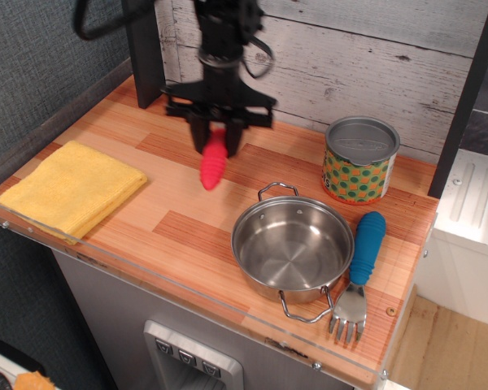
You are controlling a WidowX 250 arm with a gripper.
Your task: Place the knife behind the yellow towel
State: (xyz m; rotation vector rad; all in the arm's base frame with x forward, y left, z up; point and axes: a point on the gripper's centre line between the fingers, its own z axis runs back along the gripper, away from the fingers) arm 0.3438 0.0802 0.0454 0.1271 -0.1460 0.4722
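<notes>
Grip: your gripper (pixel 214 146) is clamped on the top of the knife (pixel 213 164), the fingers closed around its upper end.
Knife: it hangs clear of the table (pixel 187 227), red ribbed handle pointing slightly down and toward you; its metal end is hidden between the jaws.
Long axis: closer to level.
Yellow towel: the yellow towel (pixel 71 188) lies flat at the table's left front corner, well apart from the knife.
Direction to target: the bare strip behind the towel sits to the left of the gripper, toward the left wall.
Your move: judge it as a carry leftward, then a lowering.
</notes>
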